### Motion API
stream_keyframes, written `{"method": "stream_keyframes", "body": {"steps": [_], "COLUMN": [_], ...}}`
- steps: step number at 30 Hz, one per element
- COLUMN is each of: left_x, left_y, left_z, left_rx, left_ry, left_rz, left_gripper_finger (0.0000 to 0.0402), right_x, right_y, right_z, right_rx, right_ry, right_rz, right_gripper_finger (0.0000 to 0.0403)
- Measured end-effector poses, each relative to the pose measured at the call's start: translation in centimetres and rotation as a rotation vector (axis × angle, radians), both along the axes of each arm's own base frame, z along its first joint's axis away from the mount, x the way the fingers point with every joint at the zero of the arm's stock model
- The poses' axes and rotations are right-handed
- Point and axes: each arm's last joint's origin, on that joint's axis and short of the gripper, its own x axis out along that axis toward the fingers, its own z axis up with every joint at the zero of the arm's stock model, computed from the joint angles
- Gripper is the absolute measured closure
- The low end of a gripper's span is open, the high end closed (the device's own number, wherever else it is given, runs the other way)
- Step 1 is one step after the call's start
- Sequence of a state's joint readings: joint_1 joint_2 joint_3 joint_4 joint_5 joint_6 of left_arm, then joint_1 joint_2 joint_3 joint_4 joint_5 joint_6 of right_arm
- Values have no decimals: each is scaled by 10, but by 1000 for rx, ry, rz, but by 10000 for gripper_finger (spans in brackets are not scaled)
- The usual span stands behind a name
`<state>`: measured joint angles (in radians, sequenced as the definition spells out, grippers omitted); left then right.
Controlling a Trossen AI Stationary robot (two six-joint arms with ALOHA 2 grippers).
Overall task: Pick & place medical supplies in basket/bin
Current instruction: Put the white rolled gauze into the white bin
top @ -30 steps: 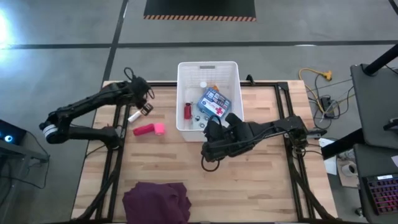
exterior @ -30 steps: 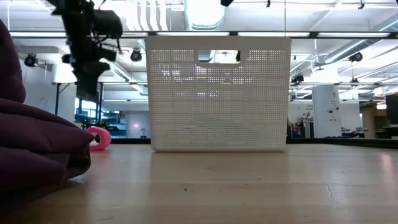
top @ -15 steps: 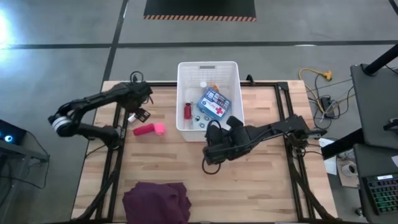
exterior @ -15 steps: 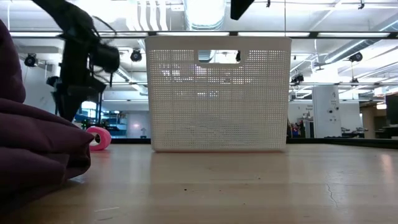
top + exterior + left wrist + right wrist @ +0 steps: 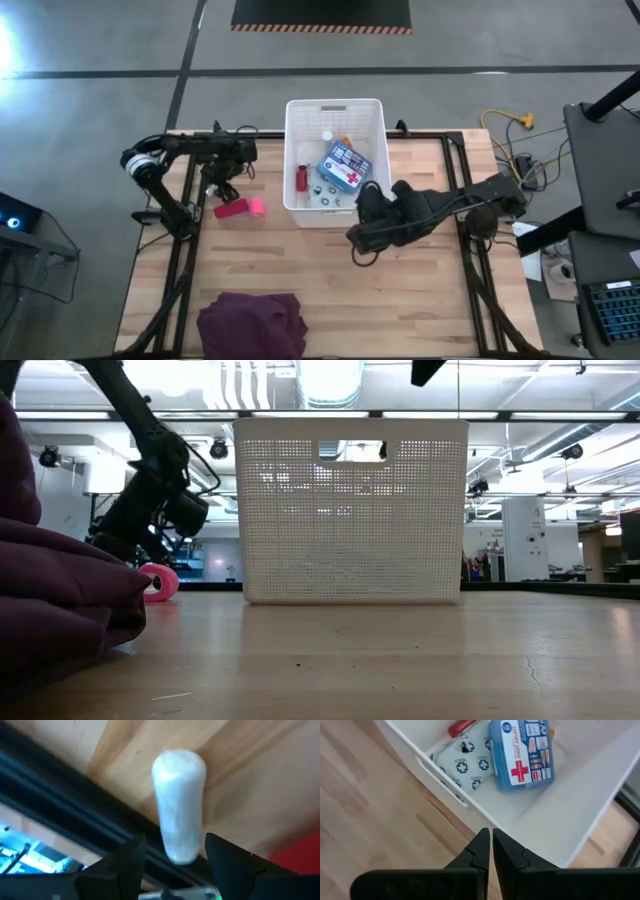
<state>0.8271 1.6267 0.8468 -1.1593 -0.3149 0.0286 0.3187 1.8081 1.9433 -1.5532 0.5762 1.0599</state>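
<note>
From above, the white basket point(image 5: 335, 155) sits at the far middle of the wooden table point(image 5: 420, 290), holding the blue first-aid pouch point(image 5: 345, 165), a small red bottle point(image 5: 301, 178), a white-blue patterned pouch point(image 5: 322, 196) and a white vial point(image 5: 326, 135). The left gripper point(image 5: 215, 189) hangs over the table's left part, near the pink-red tube point(image 5: 236, 209) with the pink cube point(image 5: 257, 207) at its end. The right gripper point(image 5: 362, 232) hovers just off the basket's near right corner. A dark purple cloth point(image 5: 251, 323) is heaped at the near edge. At table height, that cloth point(image 5: 60, 610) blocks the left foreground, and the basket's point(image 5: 350, 510) perforated wall hides its contents; the left arm point(image 5: 150, 490) leans down beside the pink tube end point(image 5: 158, 582). In the left wrist view, the spread fingers point(image 5: 120, 865) stand on either side of a white capsule-shaped item point(image 5: 178, 805) lying on the wood by the black table frame point(image 5: 65, 805), apart from it. In the right wrist view, the fingers point(image 5: 481, 852) are pressed together, holding nothing, above the basket rim point(image 5: 445, 785); the first-aid pouch's point(image 5: 521, 752) "FIRST AID" lettering can be read, a red cross shows, and the patterned pouch point(image 5: 465, 767) bears cross symbols.
</note>
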Motion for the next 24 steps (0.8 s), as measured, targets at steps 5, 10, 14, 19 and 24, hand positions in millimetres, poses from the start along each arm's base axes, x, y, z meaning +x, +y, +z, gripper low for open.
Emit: {"method": "stream_keyframes", "body": {"steps": [5,10,14,19,24], "left_x": [2,0,-2,-2,10], "left_y": [4,8,9,8,4], "left_z": [-4,-5,-9,-8,27], "left_rx": [82,85,55,42,124], "left_ry": [-102,-253,-267,-291,-453], "left_rz": [-41,-29,-49,-49,10], "left_gripper_finger": [212,215,249,340,377], "right_x": [-10,-8,-8,-7,-7], "right_y": [-3,-3,-3,-3,-4], "right_z": [5,4,3,4,4], "right_rx": [26,41,42,41,32], "right_ry": [-79,-133,-135,-137,-130], "right_rz": [-15,0,-1,3,6], "right_gripper_finger": [390,390,390,390,390]}}
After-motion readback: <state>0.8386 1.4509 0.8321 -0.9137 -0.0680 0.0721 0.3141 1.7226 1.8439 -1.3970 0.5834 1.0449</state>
